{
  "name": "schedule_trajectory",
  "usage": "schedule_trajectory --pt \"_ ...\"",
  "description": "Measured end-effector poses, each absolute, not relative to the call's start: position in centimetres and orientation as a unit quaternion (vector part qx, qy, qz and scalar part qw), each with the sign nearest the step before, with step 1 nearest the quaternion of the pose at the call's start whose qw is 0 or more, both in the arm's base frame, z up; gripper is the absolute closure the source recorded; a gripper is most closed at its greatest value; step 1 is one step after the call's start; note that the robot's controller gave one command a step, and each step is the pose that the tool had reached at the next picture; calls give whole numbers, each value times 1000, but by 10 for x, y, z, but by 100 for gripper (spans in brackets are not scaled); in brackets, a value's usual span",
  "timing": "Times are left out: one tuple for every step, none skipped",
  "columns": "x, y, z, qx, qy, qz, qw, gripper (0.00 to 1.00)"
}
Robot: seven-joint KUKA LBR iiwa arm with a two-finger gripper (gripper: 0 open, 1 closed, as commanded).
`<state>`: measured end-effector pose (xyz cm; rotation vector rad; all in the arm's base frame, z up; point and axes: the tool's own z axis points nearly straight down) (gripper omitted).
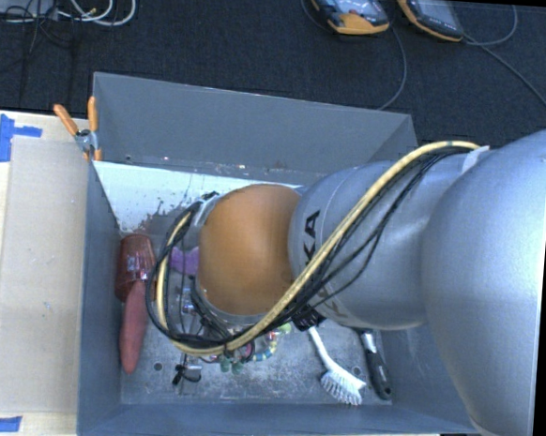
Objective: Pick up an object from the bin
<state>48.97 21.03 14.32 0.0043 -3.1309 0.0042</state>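
Wrist cover [247, 248], orange, beside long dark-red object [133, 305], white brush [340, 385] nearby

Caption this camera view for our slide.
Orange-covered wrist down in the grey bin, between dark-red object and white brush.

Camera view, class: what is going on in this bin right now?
A robot arm reaches in from the right, its orange wrist cover low over the middle of the grey bin. Around it lie a dark red long object at the left, a purple piece, and a white brush beside a black tool.
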Motion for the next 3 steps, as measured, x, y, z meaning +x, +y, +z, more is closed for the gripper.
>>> schedule_trajectory --pt "492 209 147 -1 -1000 0 2 0" --pt "535 177 106 146 -989 -1 0 0" --pt "540 127 110 203 -979 0 5 0"
